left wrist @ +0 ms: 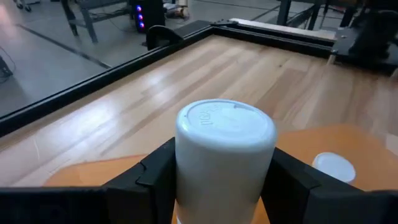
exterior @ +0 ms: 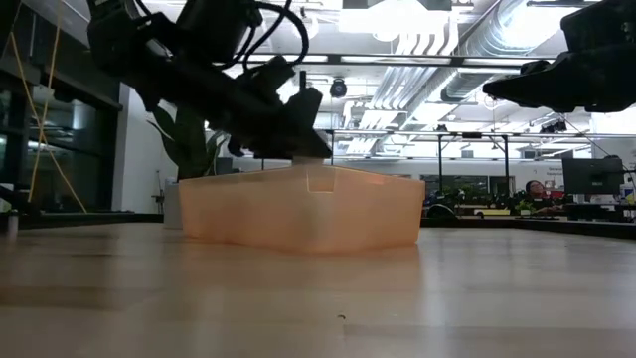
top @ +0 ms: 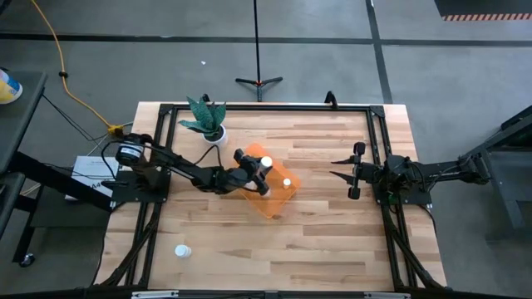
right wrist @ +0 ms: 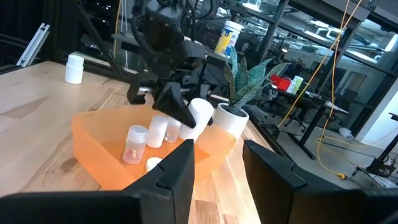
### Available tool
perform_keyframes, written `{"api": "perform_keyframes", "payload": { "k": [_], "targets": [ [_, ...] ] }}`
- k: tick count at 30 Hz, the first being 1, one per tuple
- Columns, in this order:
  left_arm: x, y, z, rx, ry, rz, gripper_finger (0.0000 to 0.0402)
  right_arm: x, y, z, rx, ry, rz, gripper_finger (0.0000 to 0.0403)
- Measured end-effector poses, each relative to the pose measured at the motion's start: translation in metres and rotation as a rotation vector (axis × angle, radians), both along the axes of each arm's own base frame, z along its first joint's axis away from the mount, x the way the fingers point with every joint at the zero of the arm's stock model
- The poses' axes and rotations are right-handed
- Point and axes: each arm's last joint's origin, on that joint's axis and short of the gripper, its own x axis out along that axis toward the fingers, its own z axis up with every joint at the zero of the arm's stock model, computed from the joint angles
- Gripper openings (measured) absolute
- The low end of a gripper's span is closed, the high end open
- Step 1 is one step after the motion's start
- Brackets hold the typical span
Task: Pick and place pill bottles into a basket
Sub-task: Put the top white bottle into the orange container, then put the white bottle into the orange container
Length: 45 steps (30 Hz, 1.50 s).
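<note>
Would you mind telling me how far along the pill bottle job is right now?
Several pill bottles already sit in the basket. The left gripper holds another bottle over the basket, not yet released. One bottle remains on the table near the left arm's side. The right gripper waits open, apart.

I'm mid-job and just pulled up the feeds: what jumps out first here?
The left gripper hangs over the orange basket at mid-table, its jaws shut on a white-capped pill bottle. Several more bottles already stand inside the basket. One stray bottle sits alone near the table's front left corner, and the right gripper waits open to the basket's right.
</note>
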Motion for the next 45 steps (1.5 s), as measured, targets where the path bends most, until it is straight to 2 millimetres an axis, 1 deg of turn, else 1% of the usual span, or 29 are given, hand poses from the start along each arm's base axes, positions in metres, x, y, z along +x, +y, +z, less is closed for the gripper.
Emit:
{"api": "perform_keyframes", "payload": {
  "k": [4, 8, 13, 28, 30, 32, 38, 41, 43, 45],
  "targets": [
    [0.001, 0.000, -0.006, -0.006, -0.003, 0.016, 0.0219, 0.000, 0.000, 0.000, -0.001, 0.000, 0.000, 0.0129],
    [0.003, 0.000, -0.018, -0.025, -0.003, 0.034, 0.0220, 0.000, 0.000, 0.000, -0.001, 0.000, 0.000, 0.0129],
    [0.007, 0.000, -0.025, -0.033, -0.035, 0.035, 0.0220, 0.000, 0.000, 0.000, -0.003, 0.000, 0.001, 0.0129],
    [0.007, -0.001, -0.027, -0.052, -0.036, 0.020, 0.0224, 0.000, 0.000, 0.000, -0.004, 0.001, 0.001, 0.0129],
    [0.008, -0.001, -0.026, -0.042, -0.034, 0.011, 0.0234, 0.000, 0.000, 0.000, -0.004, 0.001, 0.001, 0.0129],
    [0.009, -0.001, -0.025, -0.048, -0.034, -0.014, 0.0254, 0.000, 0.000, 0.000, -0.004, 0.001, 0.001, 0.0129],
    [0.013, -0.002, -0.021, -0.020, -0.028, -0.027, 0.0335, 0.000, 0.000, 0.000, -0.004, 0.001, 0.001, 0.0129],
    [0.015, -0.002, -0.019, 0.016, -0.014, -0.033, 0.0369, 0.000, 0.000, 0.000, -0.004, 0.001, 0.001, 0.0129],
    [0.017, -0.002, -0.012, 0.057, -0.004, -0.038, 0.0384, 0.000, 0.000, 0.000, -0.004, 0.001, 0.000, 0.0129],
    [0.021, -0.002, -0.001, 0.119, 0.000, -0.053, 0.0393, 0.000, 0.000, 0.000, -0.004, 0.000, 0.001, 0.0129]
  ]
}}
